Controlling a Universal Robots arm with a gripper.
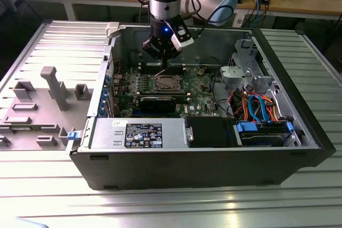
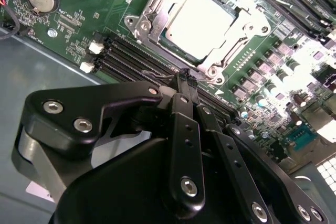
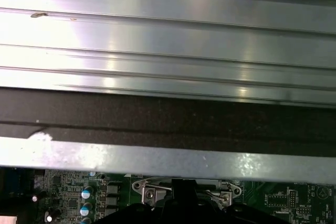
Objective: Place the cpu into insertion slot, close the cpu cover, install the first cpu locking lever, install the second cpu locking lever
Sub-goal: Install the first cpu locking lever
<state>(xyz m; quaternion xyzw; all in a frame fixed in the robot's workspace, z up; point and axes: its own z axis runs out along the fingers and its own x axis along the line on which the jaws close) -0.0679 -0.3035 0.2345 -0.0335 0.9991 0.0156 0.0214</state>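
While the arm hung over the open computer case (image 1: 278, 148), the claw (image 1: 162, 57) sat low inside it, just above the far edge of the green motherboard (image 1: 200, 86) in the exterior view. In the second wrist view the claw (image 2: 185, 77) had its black fingers (image 2: 181, 108) drawn together to a narrow tip, with nothing seen between them. That tip hovered right beside the far edge of the insertion slot (image 2: 137, 24) in the exterior view, close to one of the thin wire locking levers (image 2: 168, 80); whether it touched the lever could not be told.

And the cpu (image 2: 199, 24) lay seated in the slot, its pale metal top showing through the square window of the cpu cover (image 2: 239, 17), which lay flat down over it. Long black memory slots (image 2: 131, 59) ran alongside the socket. In the first wrist view the socket's silvery rim (image 3: 152, 187) peeked beneath the case wall (image 3: 157, 156). The case rested on a ribbed metal desk (image 1: 160, 206), with a grey moulded tray (image 1: 37, 105) toward the exterior view's left.
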